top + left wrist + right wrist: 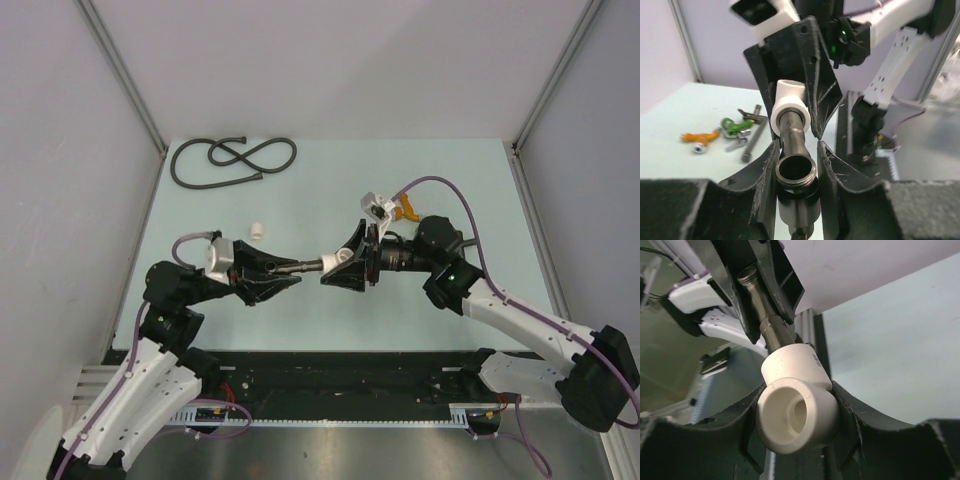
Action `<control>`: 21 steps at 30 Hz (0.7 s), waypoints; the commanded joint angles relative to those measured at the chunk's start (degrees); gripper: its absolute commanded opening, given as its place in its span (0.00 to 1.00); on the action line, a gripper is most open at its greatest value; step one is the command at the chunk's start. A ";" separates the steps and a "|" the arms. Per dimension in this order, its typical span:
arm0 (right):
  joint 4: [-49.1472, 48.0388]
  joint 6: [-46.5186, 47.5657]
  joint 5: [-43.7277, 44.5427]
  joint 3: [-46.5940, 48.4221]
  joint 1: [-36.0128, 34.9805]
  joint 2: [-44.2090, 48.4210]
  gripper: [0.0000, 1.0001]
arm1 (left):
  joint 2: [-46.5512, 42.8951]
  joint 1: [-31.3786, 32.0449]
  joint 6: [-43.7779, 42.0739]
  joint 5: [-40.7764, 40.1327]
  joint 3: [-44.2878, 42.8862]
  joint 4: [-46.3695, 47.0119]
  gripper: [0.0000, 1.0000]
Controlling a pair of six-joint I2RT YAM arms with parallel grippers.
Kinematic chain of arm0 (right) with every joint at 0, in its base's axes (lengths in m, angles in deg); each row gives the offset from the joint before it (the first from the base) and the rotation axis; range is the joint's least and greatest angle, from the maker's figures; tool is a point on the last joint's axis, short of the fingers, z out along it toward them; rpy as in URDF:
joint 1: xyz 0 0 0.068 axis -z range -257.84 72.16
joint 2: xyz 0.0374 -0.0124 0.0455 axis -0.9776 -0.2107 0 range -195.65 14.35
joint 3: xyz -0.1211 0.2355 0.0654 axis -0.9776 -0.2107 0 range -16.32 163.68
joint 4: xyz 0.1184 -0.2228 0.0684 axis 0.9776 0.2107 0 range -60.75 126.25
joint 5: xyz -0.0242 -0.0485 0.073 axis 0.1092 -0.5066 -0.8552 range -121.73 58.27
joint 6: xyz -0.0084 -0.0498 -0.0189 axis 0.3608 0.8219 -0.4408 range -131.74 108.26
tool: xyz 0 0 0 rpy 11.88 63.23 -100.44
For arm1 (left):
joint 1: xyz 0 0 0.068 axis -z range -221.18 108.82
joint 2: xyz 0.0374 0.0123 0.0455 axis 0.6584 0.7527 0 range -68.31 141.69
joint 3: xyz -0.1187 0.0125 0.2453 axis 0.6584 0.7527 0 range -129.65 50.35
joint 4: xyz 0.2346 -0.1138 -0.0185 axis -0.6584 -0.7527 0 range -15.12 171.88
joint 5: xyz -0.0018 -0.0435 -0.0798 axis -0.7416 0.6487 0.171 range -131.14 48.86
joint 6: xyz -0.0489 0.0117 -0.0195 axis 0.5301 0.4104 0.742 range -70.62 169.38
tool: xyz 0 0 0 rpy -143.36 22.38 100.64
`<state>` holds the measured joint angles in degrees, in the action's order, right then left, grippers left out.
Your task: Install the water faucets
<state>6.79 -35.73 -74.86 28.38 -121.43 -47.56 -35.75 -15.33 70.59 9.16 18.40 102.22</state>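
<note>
My left gripper (293,275) is shut on the short dark faucet (300,267), held above the table with one end pointing right. In the left wrist view the faucet (796,167) lies between my fingers (762,170). Its end sits in a white elbow fitting (336,261), which my right gripper (330,272) is shut on. The right wrist view shows the fitting (795,412) between the pads, the faucet (767,322) running up from it. A second faucet with a long thin pipe (752,140) lies on the table behind.
A coiled black hose (232,160) lies at the back left. A loose white fitting (258,230) sits on the table. Small parts with orange (408,208) and green (735,125) handles lie beside the long-pipe faucet, behind my right gripper.
</note>
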 commanded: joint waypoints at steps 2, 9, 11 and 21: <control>-11.64 -20.19 -4.50 0.38 5.71 -2.77 0.00 | -5.13 -1.41 -30.57 12.53 -1.98 -7.40 0.15; -14.28 -25.76 -7.58 0.38 7.12 -5.85 0.00 | -7.59 -0.97 -41.52 9.92 -2.16 -15.24 0.15; -12.19 -24.27 -6.97 0.47 7.55 -5.16 0.01 | -7.95 -0.97 -38.54 7.10 -2.16 -14.63 0.11; 3.82 0.23 7.52 2.23 8.61 7.31 0.73 | -2.85 -0.89 0.74 -17.78 -5.06 -13.30 0.00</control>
<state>6.22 -48.02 -76.52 28.30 -113.54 -47.71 -40.04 -15.92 54.77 1.78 17.09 87.86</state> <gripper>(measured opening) 0.629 0.360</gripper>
